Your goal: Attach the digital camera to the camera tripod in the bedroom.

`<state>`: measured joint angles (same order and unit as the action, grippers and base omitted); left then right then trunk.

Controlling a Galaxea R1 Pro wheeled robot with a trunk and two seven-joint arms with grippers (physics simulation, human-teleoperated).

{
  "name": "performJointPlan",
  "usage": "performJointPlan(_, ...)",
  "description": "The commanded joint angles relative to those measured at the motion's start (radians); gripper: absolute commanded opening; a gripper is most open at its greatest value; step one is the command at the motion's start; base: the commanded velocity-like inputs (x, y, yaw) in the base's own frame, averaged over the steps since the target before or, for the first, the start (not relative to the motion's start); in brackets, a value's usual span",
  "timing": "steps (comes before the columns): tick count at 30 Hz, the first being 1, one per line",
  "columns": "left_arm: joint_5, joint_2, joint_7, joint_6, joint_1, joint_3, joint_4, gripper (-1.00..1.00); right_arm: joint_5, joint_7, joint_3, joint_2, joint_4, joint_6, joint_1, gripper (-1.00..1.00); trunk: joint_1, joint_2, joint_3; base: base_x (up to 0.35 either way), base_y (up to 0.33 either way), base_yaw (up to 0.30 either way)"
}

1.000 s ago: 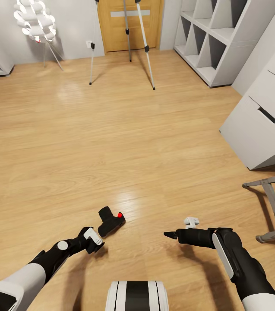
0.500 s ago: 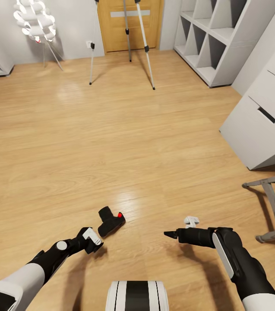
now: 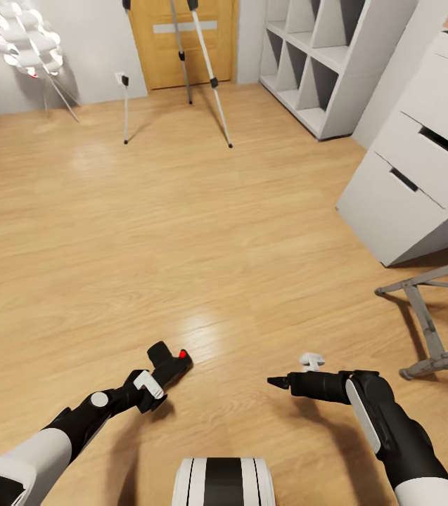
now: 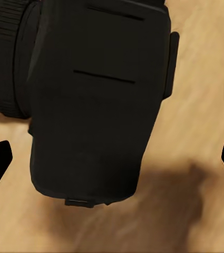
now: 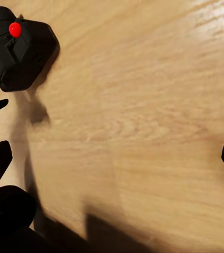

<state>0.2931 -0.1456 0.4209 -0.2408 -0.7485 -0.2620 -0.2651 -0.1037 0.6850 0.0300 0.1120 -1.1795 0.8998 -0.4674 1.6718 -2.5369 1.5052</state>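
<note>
Black digital camera (image 3: 169, 361) — now nearer the left gripper (image 3: 151, 388), jaws spread either side, ungrasped; right gripper (image 3: 290, 376) open; camera tripod (image 3: 174, 63) far off by the door.

Bare floor (image 3: 202, 232) lay open ahead of my end effectors; drawers (image 3: 420, 176) and a grey frame (image 3: 427, 330) crowded my right.
</note>
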Motion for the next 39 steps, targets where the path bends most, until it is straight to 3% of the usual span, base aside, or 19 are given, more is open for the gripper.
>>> performJointPlan(1, 0.011, 0.0, 0.001, -0.006, 0.0, 0.003, 0.0, 1.0, -0.01, -0.004, 0.001, 0.0, 0.0, 0.008, 0.0, 1.0, 0.0, 0.0, 0.0, 0.0, 0.0, -0.076)
performJointPlan(22, 0.022, 0.0, 0.0, -0.006, 0.0, 0.003, 0.004, 1.0, -0.01, -0.001, 0.002, 0.0, 0.0, 0.008, 0.0, 1.0, 0.0, 0.0, 0.0, 0.0, 0.0, -0.012)
performJointPlan(27, 0.061, 0.0, -0.016, -0.004, 0.0, 0.003, 0.005, 1.0, -0.01, -0.001, 0.002, 0.0, 0.0, 0.008, 0.0, 1.0, 0.0, 0.0, 0.0, 0.0, 0.0, 0.0)
performJointPlan(28, 0.088, 0.0, -0.054, 0.006, 0.0, 0.003, 0.007, 1.0, -0.009, -0.001, 0.001, 0.0, 0.0, 0.008, 0.0, 1.0, 0.0, 0.0, 0.0, 0.0, 0.0, 0.0)
performJointPlan(32, 0.112, 0.001, -0.073, 0.014, 0.0, 0.003, 0.008, 1.0, -0.009, -0.001, 0.001, 0.0, 0.0, 0.006, 0.0, 1.0, 0.0, 0.0, 0.0, 0.0, 0.0, 0.0)
performJointPlan(34, 0.145, 0.002, -0.085, 0.018, 0.0, 0.004, 0.009, 1.0, -0.009, -0.001, 0.001, 0.0, 0.0, 0.003, 0.0, 1.0, 0.0, 0.0, 0.0, 0.0, 0.0, 0.0)
performJointPlan(39, 0.161, 0.004, -0.089, 0.02, 0.0, 0.004, 0.008, 1.0, -0.009, -0.001, 0.001, 0.0, 0.0, 0.002, 0.0, 1.0, 0.0, 0.0, 0.0, 0.0, 0.0, 0.0)
